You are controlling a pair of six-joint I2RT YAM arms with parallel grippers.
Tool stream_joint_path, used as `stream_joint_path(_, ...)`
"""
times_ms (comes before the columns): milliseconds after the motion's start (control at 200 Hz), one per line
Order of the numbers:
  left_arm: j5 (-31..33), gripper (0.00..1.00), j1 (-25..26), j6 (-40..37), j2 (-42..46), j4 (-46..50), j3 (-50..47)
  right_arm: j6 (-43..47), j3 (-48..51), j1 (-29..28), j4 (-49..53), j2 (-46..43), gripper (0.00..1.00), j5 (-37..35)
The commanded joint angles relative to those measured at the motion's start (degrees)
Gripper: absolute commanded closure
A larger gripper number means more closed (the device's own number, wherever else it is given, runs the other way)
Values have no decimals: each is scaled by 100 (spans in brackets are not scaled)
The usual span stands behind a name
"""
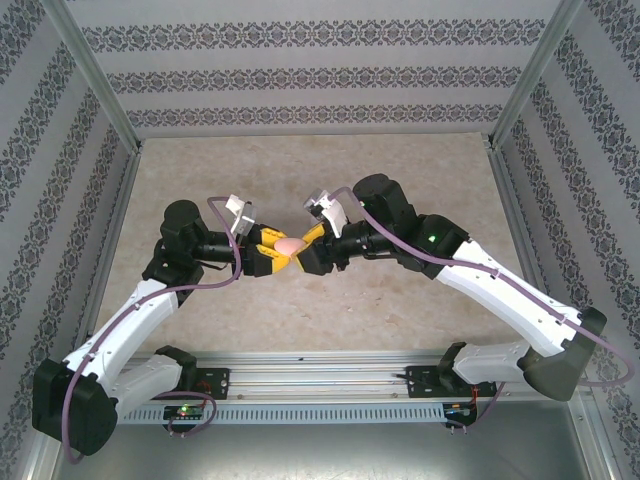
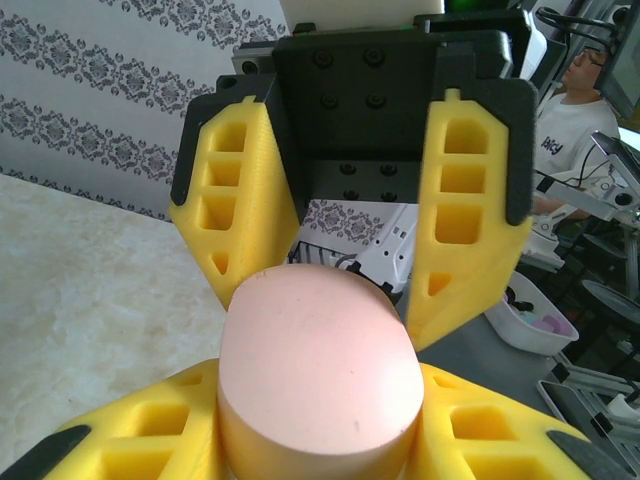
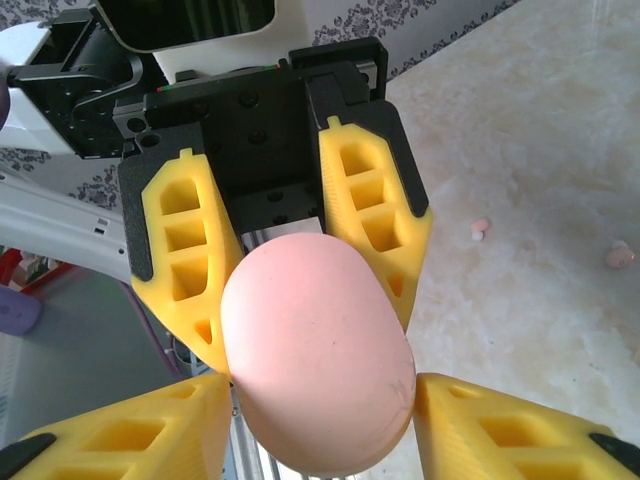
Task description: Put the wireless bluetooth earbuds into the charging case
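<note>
A pale-pink pebble-like charging case (image 1: 291, 244) hangs above the middle of the table, held from both ends. My left gripper (image 1: 273, 251) grips it from the left and my right gripper (image 1: 309, 241) from the right. In the left wrist view the case (image 2: 318, 350) sits between my left gripper (image 2: 318, 425) fingers, with the right gripper's fingers (image 2: 240, 210) flanking its far end. In the right wrist view the case (image 3: 315, 360) is pressed between my right gripper (image 3: 318, 420) fingers. Two tiny pinkish earbuds (image 3: 480, 228) (image 3: 619, 256) lie apart on the table below. The case looks closed.
The beige marble-patterned table (image 1: 320, 180) is walled by patterned panels on three sides. A metal rail (image 1: 320, 370) runs along the near edge between the arm bases. Beyond the table, a white tray (image 2: 535, 320) stands on a bench.
</note>
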State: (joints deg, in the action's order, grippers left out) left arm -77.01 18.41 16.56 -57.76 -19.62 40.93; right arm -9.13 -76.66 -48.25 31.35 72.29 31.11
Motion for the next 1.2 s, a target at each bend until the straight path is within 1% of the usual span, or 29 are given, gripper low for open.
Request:
stream_joint_path(0,-256,89,34,26,14,-79,216,24,-94,-27,-202,70,59,115)
stream_joint_path(65,-275,89,34,62,20,-116,207,-141,-87,14,-310,88,64,119)
stream_joint_path(145,-275,89,38,119,44,-208,172,-455,-27,136,-508,97,67,195)
stream_joint_path(375,-289,89,36,296,132,-443,95,-1225,269,516,-1093,-13,69,195)
stream_joint_path(570,-328,89,31,353,180,-465,98,-1570,375,669,-1218,-40,69,39)
stream_joint_path(719,-321,89,31,366,205,-490,84,-1842,450,737,-1329,-33,64,-96)
stream_joint_path(1019,-295,89,31,370,274,-527,9,-2217,656,840,-1353,-127,58,-633)
stream_joint_path(1199,-290,89,36,365,284,-524,-19,-2383,722,853,-1359,-128,55,-718)
